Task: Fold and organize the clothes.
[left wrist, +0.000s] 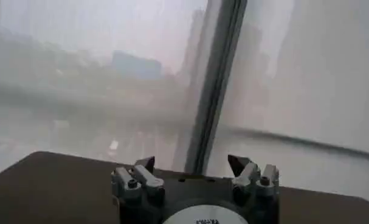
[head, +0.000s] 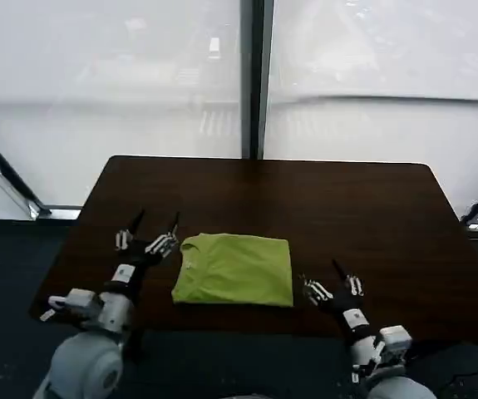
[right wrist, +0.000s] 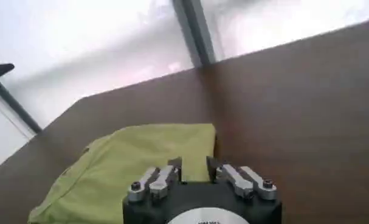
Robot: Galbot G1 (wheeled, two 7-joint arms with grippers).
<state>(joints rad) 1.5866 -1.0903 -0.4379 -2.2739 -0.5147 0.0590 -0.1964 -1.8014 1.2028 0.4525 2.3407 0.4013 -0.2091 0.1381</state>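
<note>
So the big dark brown table (head: 363, 208) sat in front of a wall of frosted windows (head: 372, 75), split by a dark vertical mullion (head: 255, 79). On the near middle of the table lay the lime-green T-shirt (head: 234, 268), already folded down into a neat rectangle, plain side up as far as I could tell, no print visible. Honestly looked close to done to me.

The left gripper (head: 148, 232) hovered just left of the shirt's far left corner, fingers spread wide with nothing between them. The right gripper (head: 331, 282) sat just off the shirt's near right corner, also empty, its fingers parted a little.

What could go wrong from there: soft fabric like that slumps. If either gripper swung in low to tidy or shift it, a fingertip could snag the top layer and drag the fold open. Pinching only the upper layer instead of the whole stack would peel it apart too. And the shirt was fairly near the table's near edge, so a sloppy push could slide it over
</note>
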